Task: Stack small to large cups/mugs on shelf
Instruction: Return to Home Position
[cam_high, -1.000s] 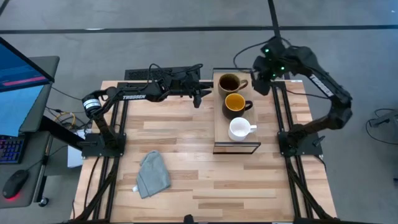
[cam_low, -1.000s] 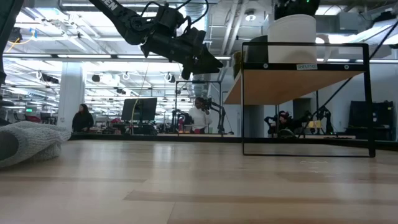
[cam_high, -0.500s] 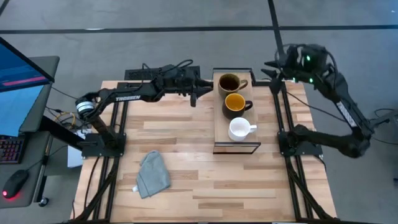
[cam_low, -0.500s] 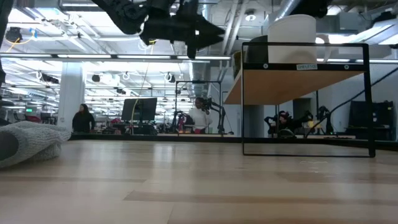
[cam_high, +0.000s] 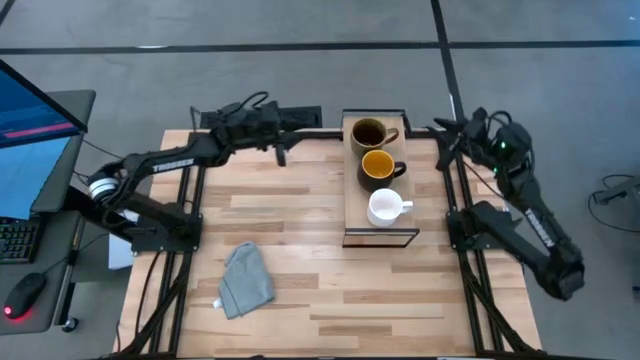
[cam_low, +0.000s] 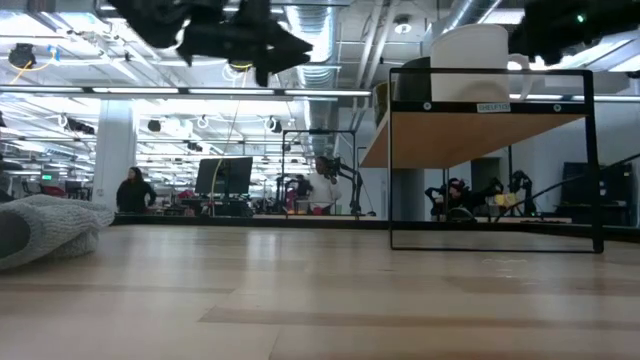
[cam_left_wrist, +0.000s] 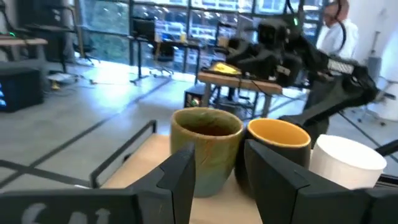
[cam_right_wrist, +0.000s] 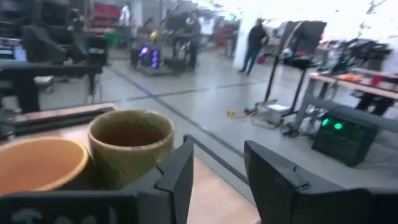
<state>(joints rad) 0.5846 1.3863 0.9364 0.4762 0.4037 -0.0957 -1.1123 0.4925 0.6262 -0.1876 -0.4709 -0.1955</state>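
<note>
Fingers of the left gripper and right gripper are standing apart, grasping nothing, flanking the shelf at its far end. The white mug, dark mug and olive-brown mug are sitting in a row on it.

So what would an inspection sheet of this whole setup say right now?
Surface: wooden table, with the shelf standing on its right half.
Job's things: white mug, dark mug and olive mug stand upright in a row on the shelf, small to large, with the olive one at the far end.
Clutter: grey cloth lying on the table's left half.
Grippers: left fingers open and empty, raised to the left of the shelf's far end; right fingers open and empty, to its right.
Cables: loops over the left arm; more off the table's left edge.
Surroundings: monitor and mouse at the left; a person in the room behind.
</note>
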